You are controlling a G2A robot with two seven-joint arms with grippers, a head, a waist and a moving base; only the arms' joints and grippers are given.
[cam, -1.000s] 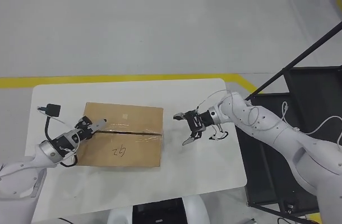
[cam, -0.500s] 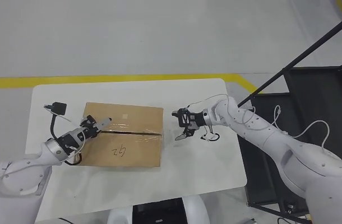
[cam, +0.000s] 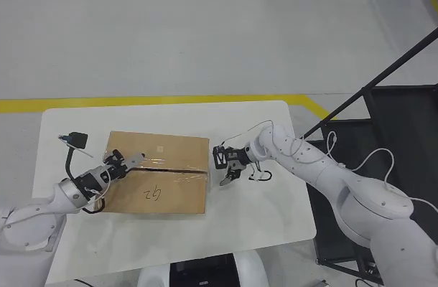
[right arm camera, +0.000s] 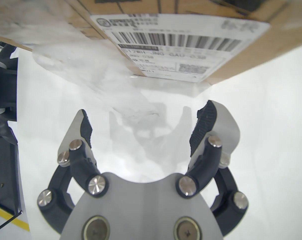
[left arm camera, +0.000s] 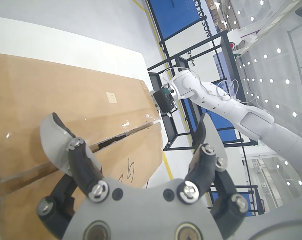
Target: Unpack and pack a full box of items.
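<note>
The cardboard box [cam: 158,172] is sitting shut on the left half of the table [cam: 255,215], its taped top seam [left arm camera: 121,136] running toward the right edge and gaping slightly. I am holding my left claw [cam: 124,159] spread wide and empty over the box's end nearest the table's left edge; I cannot tell whether a finger is touching the cardboard. My right claw [right arm camera: 146,109] is hanging open, gripping nothing, low over bare table just beside the box's labelled side.
</note>
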